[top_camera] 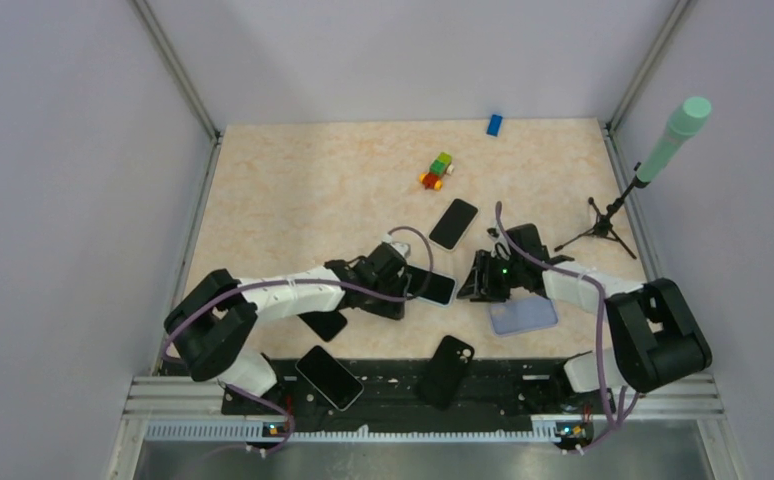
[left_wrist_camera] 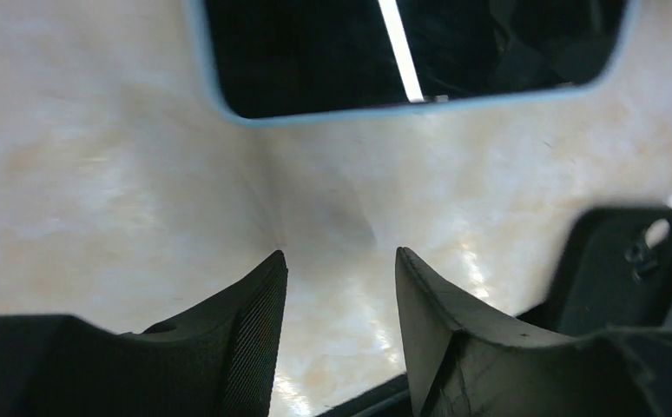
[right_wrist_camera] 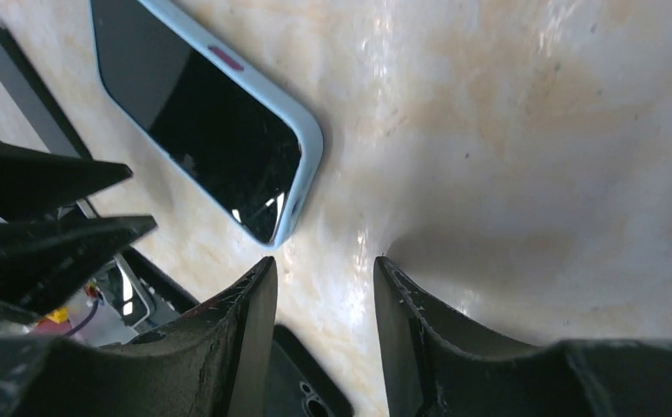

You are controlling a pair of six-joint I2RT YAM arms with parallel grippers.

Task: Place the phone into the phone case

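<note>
Black fingers of the left pincer [left_wrist_camera: 339, 256] rise from the bottom of the left wrist view, spread apart with only bare table [left_wrist_camera: 98, 174] between them, pinching nothing. Just beyond them, at the top of that frame, lies the phone [left_wrist_camera: 402, 52], screen up, ringed by a light-blue rim that looks like a case fitted around it. In the right wrist view the phone lies at upper left, and the right pincer [right_wrist_camera: 324, 261] at the bottom is likewise spread and empty. From above, the phone lies flat at mid-frame between the two pincers. A translucent blue case [top_camera: 523, 316] lies lower right of centre by the right arm, a bare black phone [top_camera: 453, 223] above centre, and toy blocks [top_camera: 437, 171] farther up.
</note>
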